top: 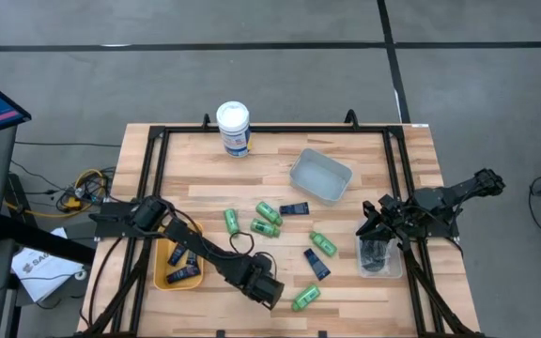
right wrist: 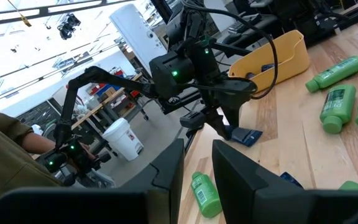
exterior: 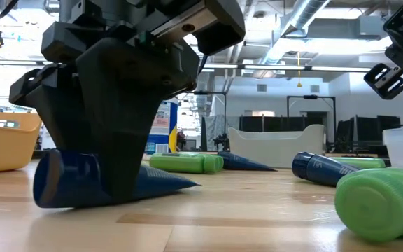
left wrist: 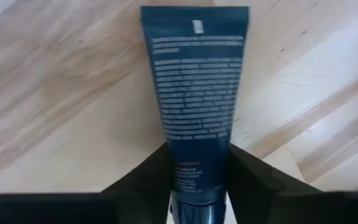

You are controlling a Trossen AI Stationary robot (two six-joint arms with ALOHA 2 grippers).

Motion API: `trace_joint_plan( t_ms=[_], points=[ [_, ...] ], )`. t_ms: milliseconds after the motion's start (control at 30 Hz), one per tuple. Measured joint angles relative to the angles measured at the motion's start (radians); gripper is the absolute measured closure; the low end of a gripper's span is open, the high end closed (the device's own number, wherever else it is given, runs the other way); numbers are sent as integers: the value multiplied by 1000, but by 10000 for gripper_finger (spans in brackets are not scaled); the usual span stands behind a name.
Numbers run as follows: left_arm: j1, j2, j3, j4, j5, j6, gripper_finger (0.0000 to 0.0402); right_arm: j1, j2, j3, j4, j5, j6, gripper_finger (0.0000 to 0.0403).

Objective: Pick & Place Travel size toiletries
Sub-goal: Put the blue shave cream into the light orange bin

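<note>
Left wrist view: we find the navy tube (left wrist: 194,93) between our left gripper's (left wrist: 197,186) fingers, which clamp its cap end, tube running straight ahead.

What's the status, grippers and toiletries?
Left gripper down at the table's near edge, shut on a navy tube. Right gripper open over the clear bin. Nothing obstructing.

Overhead looking down, low table-level view across, wrists close, all sharing tabletop (top: 280,164)
</note>
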Motion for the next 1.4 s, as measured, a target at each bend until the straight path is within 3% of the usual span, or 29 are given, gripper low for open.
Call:
trace_joint_plan(
  t_ms=[267,600,767,1100,1267,1400],
  points=[
    [8,-58,-6,-6,-75,-1,296,0,0,0,0,0,0,326],
    [32,-259,-3,-25,-194,56,297,0,0,0,0,0,0,327],
    [24,-404,-3,-196,-203,56,297,0,0,0,0,0,0,326],
    [-64,-614,-2,-697,-213,-268,297,0,0,0,0,0,0,326],
    [-128,-656,-60,-756,-201,-395,297,0,0,0,0,0,0,326],
    [-155,-660,-159,-749,-104,-432,297,0,0,0,0,0,0,326]
  ],
)
